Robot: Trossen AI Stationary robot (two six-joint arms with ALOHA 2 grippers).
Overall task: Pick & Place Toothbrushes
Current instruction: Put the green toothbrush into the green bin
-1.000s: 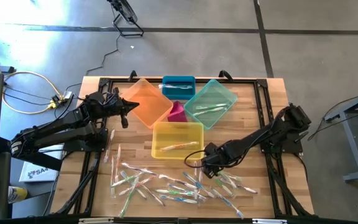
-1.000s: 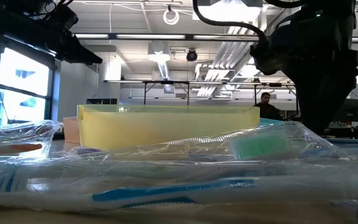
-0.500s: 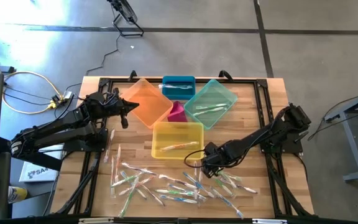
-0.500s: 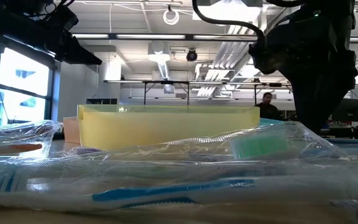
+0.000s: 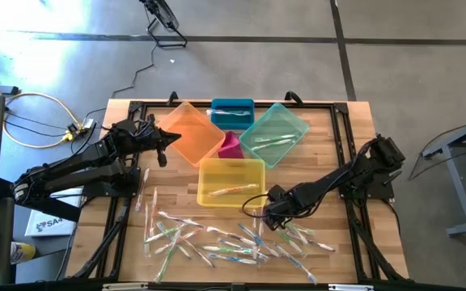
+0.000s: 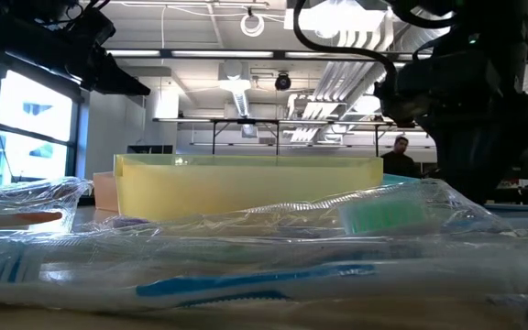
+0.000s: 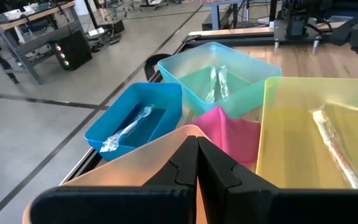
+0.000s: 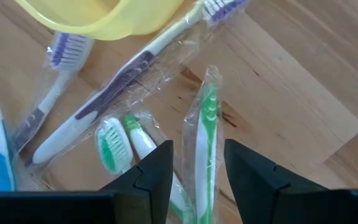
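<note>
Right gripper [image 5: 259,212] sits low over the surface [image 5: 330,153], just off the yellow bin's [image 5: 230,181] near-right corner, at the top of the toothbrush pile [image 5: 225,238]. Fingers [image 8: 148,171] stand part-open, nothing between them yet. In the right wrist view a wrapped green toothbrush [image 8: 206,146] lies lengthwise right in the gap between the two fingers, flat on the wood. Just beside it: a second green-bristled brush [image 8: 112,148] and a purple-handled one [image 8: 114,93] running diagonally up to the yellow bin's rim. Whether the fingertips touch the wrapper, can't tell.

Right arm reaches in from the surface's right edge, stretched diagonally toward the middle, wrist pitched down.

Left gripper [image 5: 162,145] is parked near the left edge, hovering at the orange bin's [image 5: 188,132] left corner, fingers [image 7: 194,168] pressed together, holding nothing. Arm folded, lying along the left side.

Remaining toothbrushes are spread in a loose band along the near edge, left to right, all wrapped. Already binned: one in the yellow bin, a couple in the teal bin [image 5: 274,133], one in the blue bin [image 7: 135,115]. Pink bin [image 5: 230,146] is wedged between the others; it looks empty.

Low view: wrapped brushes fill the foreground, yellow bin behind them.
</note>
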